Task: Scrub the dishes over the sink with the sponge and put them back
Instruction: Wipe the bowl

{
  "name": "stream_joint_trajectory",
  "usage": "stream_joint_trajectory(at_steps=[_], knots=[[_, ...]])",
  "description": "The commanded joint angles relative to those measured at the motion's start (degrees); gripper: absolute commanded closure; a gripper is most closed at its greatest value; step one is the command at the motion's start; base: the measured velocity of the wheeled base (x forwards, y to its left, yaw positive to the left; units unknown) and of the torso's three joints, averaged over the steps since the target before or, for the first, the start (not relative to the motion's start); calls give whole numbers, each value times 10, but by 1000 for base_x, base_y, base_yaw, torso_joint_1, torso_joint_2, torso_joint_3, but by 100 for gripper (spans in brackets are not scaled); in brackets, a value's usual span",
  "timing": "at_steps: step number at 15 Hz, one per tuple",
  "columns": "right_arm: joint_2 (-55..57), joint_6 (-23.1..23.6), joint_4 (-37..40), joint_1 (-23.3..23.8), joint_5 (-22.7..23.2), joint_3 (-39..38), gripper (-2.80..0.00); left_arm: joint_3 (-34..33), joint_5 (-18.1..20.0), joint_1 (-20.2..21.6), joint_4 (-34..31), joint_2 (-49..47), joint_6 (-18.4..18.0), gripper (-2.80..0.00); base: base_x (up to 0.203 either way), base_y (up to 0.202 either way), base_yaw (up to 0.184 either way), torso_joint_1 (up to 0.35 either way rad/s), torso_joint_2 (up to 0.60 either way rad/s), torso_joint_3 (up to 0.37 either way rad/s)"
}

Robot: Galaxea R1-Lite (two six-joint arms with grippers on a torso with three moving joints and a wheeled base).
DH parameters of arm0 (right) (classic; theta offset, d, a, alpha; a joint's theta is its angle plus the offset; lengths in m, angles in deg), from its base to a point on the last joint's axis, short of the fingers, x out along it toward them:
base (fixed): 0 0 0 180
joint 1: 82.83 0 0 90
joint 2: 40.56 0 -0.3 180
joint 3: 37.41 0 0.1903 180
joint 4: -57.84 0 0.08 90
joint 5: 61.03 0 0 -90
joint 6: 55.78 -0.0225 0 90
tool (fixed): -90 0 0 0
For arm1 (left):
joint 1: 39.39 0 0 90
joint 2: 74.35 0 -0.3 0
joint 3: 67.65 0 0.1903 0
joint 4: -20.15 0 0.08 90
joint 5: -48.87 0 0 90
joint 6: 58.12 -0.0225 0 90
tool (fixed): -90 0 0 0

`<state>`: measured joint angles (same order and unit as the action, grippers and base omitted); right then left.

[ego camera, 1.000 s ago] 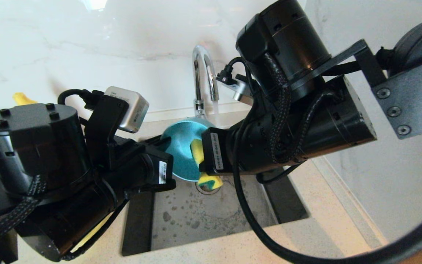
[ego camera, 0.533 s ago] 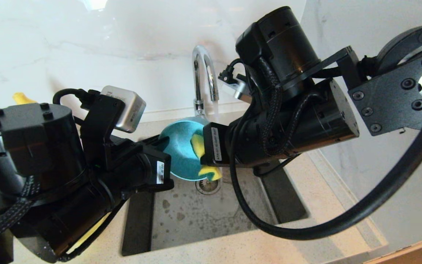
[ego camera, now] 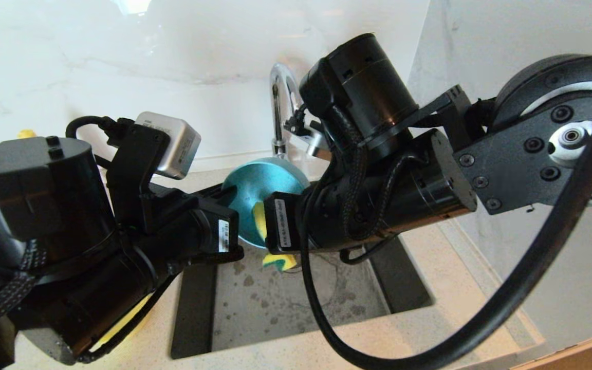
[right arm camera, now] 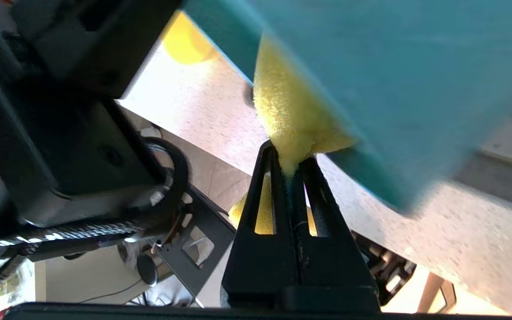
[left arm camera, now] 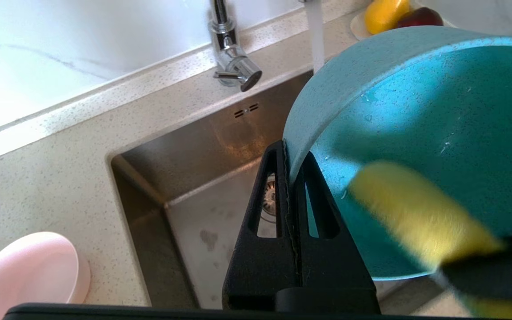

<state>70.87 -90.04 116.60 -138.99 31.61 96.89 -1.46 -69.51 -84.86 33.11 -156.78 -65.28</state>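
The light blue bowl (ego camera: pixel 262 187) hangs tilted on edge over the sink (ego camera: pixel 275 308), its hollow facing my right arm. My left gripper (left arm camera: pixel 289 151) is shut on the bowl's (left arm camera: pixel 416 111) rim, with one finger inside and one outside. My right gripper (right arm camera: pixel 289 153) is shut on the yellow-and-green sponge (right arm camera: pixel 287 111), which presses against the inside of the bowl (right arm camera: pixel 394 66). In the head view the sponge (ego camera: pixel 278 262) sticks out below my right wrist, low on the bowl. From the left wrist the sponge (left arm camera: pixel 416 213) is a blurred yellow streak.
Water runs in a thin stream (left arm camera: pixel 316 40) from the curved chrome tap (ego camera: pixel 281 103) behind the bowl. A pink bowl (left arm camera: pixel 25 271) stands upright on the counter beside the sink. A white saucer with a pear (left arm camera: pixel 387 13) and red fruit stands behind the sink.
My right gripper has dragged the sponge across the bowl's inside, from its right part down toward its lower left. The left gripper keeps the bowl in about the same place.
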Motion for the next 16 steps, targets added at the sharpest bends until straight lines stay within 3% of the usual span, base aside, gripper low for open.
stream_joint_trajectory(at_steps=[1, 10, 16], knots=[[5, -1, -7, -3, 1, 0, 0, -2, -2, 0, 2, 6, 1, 0, 0, 0, 0, 0, 0, 0], [-23, -4, -11, 34, -1, -2, 0, -7, -3, 1, 2, 11, 2, 0, 0, 0, 0, 0, 0, 0], [-36, -1, -27, 35, -3, 0, 0, -9, -2, 0, 2, 10, 2, 0, 0, 0, 0, 0, 0, 0]])
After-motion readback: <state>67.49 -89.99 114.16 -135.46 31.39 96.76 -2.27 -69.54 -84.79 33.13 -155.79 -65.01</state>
